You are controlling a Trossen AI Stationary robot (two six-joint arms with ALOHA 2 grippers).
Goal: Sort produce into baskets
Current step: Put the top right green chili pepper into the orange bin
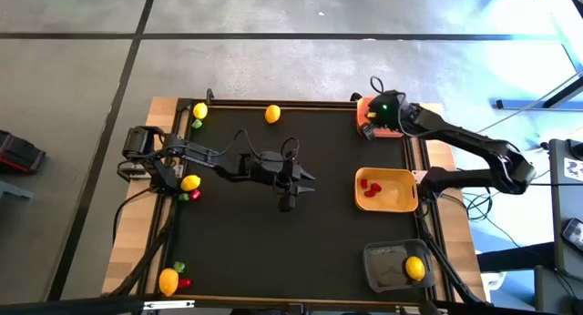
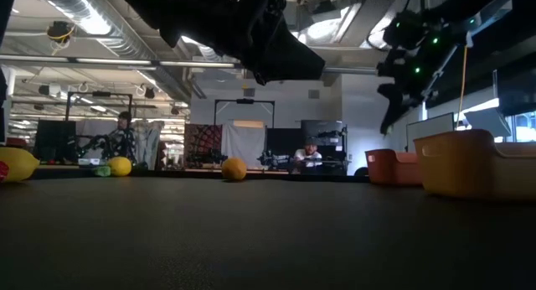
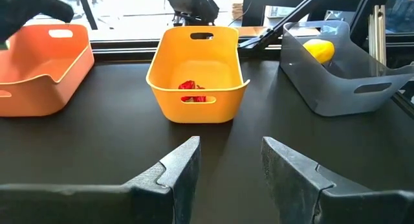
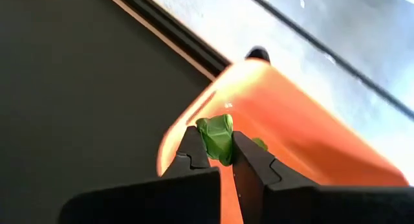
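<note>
1. Produce first: your right hand [image 4: 220, 160] is clenched on a small green toy piece [image 4: 217, 137], pinched between its two dark fingers directly above the bright orange rectangular plastic basket [image 4: 284, 114], which stands at the far right corner of the black counter [image 1: 246, 233].
2. Your yellow-tan plastic basket [image 3: 197, 72] sits near the counter's right edge, midway along it, and you can see small red pieces [image 3: 191, 91] lying on its floor.
3. Your dark grey plastic basket [image 3: 343, 78] stands at the near right corner with one oval yellow lemon-like fruit [image 3: 319, 50] inside.
4. Your left hand [image 3: 229, 169] hangs released near the middle of the counter, fingers apart with nothing between them, facing the three baskets.
5. You have loose produce well apart from the baskets: a lemon [image 1: 272, 114] at the far edge; another lemon [image 1: 199, 111] with a green piece [image 1: 196, 124] at the far left corner; a lemon [image 1: 190, 182] with red and green bits beside the left arm's base; and a lemon [image 1: 168, 280] with red and green bits at the near left corner.
</note>
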